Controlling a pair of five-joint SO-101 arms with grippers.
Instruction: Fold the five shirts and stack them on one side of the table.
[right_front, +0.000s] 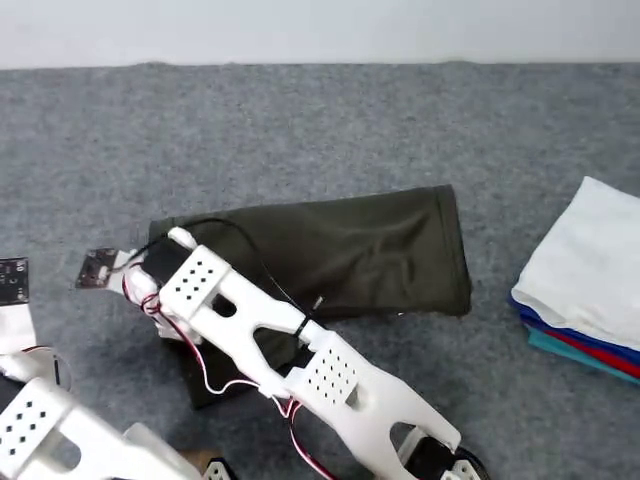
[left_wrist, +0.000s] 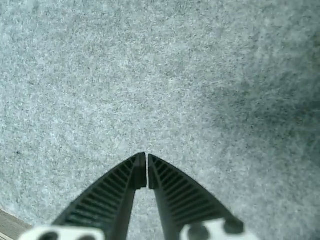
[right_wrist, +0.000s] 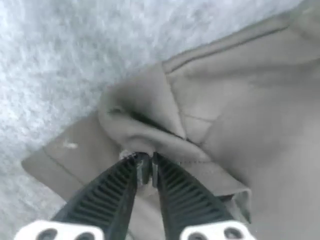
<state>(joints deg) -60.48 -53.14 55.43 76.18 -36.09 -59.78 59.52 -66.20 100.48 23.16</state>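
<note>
Tabletop (right_front: 300, 130): grey felt-like covering, bounded by a pale wall along its far edge. Item one, dark olive shirt (right_front: 340, 250): lies near the middle of the tabletop, partly folded into a long band running from the left side towards the right, with one further dark portion spread towards the near edge beneath the arm. In the right wrist view the olive shirt (right_wrist: 240, 125) shows a seamed hem and a raised, bunched fold. Item two, stack of folded shirts (right_front: 590, 280): sits at the right edge of the tabletop, well apart from the olive shirt; white on top, with blue, red and teal layers showing beneath. Right arm (right_front: 290, 350): white, with red, white and black cables, extends from the near edge over the left end of the olive shirt. Right tool (right_wrist: 148, 162): black ribbed fingers pressed together, clamped on the bunched fold of olive cloth. Left arm (right_front: 40, 425): at the near left corner. Left tool (left_wrist: 147, 162): fingers together, tips touching, holding nothing, above bare grey covering.
</note>
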